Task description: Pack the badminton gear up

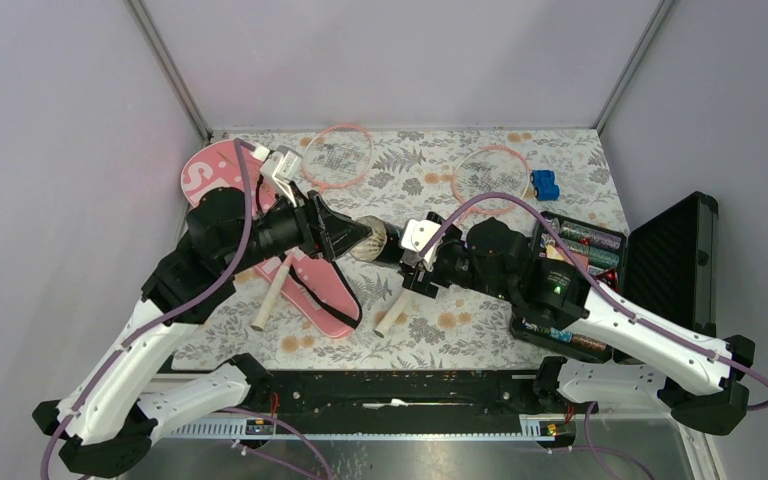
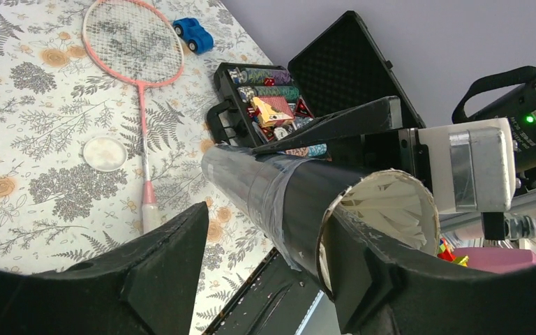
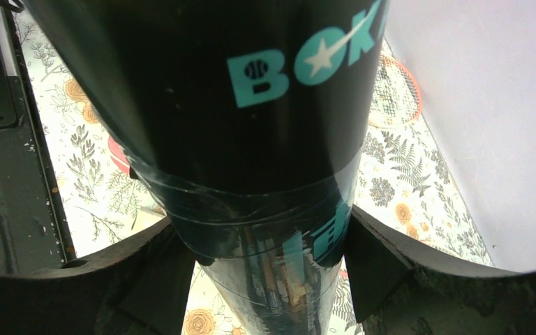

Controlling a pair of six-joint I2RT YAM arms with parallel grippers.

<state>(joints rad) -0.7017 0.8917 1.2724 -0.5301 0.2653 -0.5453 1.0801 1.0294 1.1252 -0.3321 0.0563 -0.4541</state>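
My right gripper (image 1: 417, 252) is shut on the black tube with teal print (image 1: 385, 243) and holds it tilted above the table; the right wrist view shows the tube (image 3: 251, 105) clamped between both fingers of that gripper (image 3: 269, 241). My left gripper (image 1: 348, 236) is open at the tube's open end. In the left wrist view a white feather shuttlecock (image 2: 391, 206) sits inside the tube (image 2: 279, 192), and one finger (image 2: 363, 279) touches the rim. Two pink rackets (image 1: 337, 155) (image 1: 490, 172) and the pink bag (image 1: 215, 172) lie on the table.
An open black case of patterned rolls (image 1: 585, 245) stands at the right. A small blue toy (image 1: 544, 184) lies by the right racket. A round white cap (image 2: 105, 153) lies beside a racket shaft (image 2: 142, 132). The cream handles (image 1: 272, 290) (image 1: 392, 312) point toward the arm bases.
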